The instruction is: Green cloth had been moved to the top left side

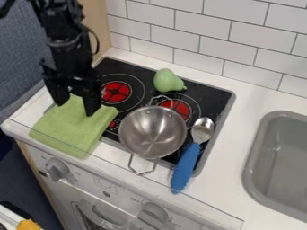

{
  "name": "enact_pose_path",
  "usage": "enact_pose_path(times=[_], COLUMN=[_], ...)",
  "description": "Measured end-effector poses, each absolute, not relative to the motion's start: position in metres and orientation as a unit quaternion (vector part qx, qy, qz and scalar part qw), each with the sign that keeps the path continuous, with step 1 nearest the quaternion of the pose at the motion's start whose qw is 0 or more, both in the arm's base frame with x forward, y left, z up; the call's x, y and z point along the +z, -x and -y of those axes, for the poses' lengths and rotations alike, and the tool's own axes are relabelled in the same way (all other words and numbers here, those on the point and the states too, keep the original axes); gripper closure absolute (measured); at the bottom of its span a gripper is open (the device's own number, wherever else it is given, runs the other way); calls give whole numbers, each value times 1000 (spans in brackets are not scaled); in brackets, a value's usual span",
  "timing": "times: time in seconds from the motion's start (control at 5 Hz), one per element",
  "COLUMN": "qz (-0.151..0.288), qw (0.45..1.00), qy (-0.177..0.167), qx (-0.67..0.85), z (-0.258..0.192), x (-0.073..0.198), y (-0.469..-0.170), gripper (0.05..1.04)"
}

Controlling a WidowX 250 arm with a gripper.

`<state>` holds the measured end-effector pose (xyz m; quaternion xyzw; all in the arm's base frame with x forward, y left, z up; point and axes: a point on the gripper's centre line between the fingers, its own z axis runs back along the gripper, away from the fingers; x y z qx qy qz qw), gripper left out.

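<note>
Green cloth (75, 128): where is it placed?

– It is spread at the left front of the stovetop (135, 71), overlapping its edge and the white counter (240, 94), just beside the metal pot (153, 132).

– And the claw?

– The black gripper (75, 109) is held low over the cloth's rear part. Its two fingers are parted, with green fabric seen in the gap; nothing is seen to be clenched.

– Can contact with the fabric be made out?

– That cannot be told for sure from this angle.

– What is set around the pot?

– A green pear-shaped toy (167, 81) is placed behind it, near the back of the stovetop. To the right, a spoon (186, 166) is laid with its metal bowl on the stovetop and its blue handle pointed forward, over the stovetop's front edge. Farther right, a grey sink (255, 152) is set into the counter.
</note>
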<state>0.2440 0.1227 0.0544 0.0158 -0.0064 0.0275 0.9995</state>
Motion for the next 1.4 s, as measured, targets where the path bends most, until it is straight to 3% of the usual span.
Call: enact_pose_path(times=[0.4, 0.6, 1.4], qz=[-14, -23, 6], qw=[998, 998, 998], qy=[-25, -33, -9], qx=[53, 57, 61], z=[-148, -153, -131], x=[11, 7, 10], y=[-238, -248, -368], gripper=[81, 81, 81])
